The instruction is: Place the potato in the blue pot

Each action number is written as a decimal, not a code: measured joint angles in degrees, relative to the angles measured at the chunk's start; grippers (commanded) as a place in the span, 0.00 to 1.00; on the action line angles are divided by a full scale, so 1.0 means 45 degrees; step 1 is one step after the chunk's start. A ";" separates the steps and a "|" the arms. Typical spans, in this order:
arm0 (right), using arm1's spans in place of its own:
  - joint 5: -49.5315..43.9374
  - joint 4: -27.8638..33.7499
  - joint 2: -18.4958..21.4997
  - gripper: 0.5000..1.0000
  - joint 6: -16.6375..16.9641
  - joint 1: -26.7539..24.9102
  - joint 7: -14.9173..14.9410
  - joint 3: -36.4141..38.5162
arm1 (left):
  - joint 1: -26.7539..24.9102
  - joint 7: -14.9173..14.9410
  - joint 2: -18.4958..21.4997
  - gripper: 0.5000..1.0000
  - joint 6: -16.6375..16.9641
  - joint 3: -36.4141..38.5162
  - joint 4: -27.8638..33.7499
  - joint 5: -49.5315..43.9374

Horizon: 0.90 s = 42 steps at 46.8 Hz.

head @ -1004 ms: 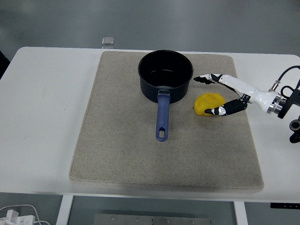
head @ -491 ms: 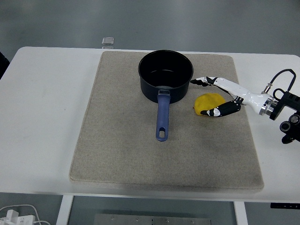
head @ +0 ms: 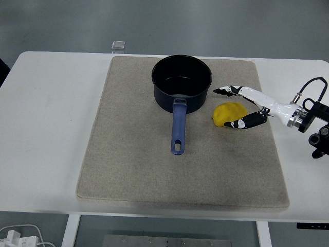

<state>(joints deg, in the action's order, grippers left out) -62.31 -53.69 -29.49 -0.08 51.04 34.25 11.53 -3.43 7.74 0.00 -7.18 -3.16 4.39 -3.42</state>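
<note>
Sideways, potato (head: 229,113) lies beside pot (head: 181,82).

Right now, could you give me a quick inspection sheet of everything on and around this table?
Surface: white table with a beige mat across its middle.
Job's things: blue pot on the mat, empty, handle toward the near edge; yellow potato on the mat to the pot's right, not in the pot.
Clutter: small grey square object at the table's far edge.
Hands: right hand around the potato, one finger beyond it, one on its near side; potato not lifted. Left hand nothing seen.
Cables: black cable at the right wrist; white cable below the table.
Surroundings: grey floor.
</note>
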 measured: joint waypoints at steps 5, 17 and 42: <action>0.0029 0.0000 0.0023 0.80 -0.0016 -0.0024 0.0104 -0.0001 | 0.0000 -0.0001 0.0000 1.00 0.0015 0.0000 0.0000 -0.0001; 0.0235 -0.0001 -0.0024 0.80 -0.0139 -0.0034 0.0163 0.0057 | 0.0000 0.0000 0.0000 1.00 0.0008 0.0002 0.0012 -0.0001; 0.0235 0.0057 0.0119 0.80 -0.0147 -0.0365 0.0167 0.0185 | 0.0004 0.0000 0.0000 1.00 0.0003 0.0007 0.0016 -0.0001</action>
<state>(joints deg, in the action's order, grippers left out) -61.25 -53.44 -28.95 -0.75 49.40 35.00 12.36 -3.41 7.73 0.00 -7.17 -3.13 4.46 -3.43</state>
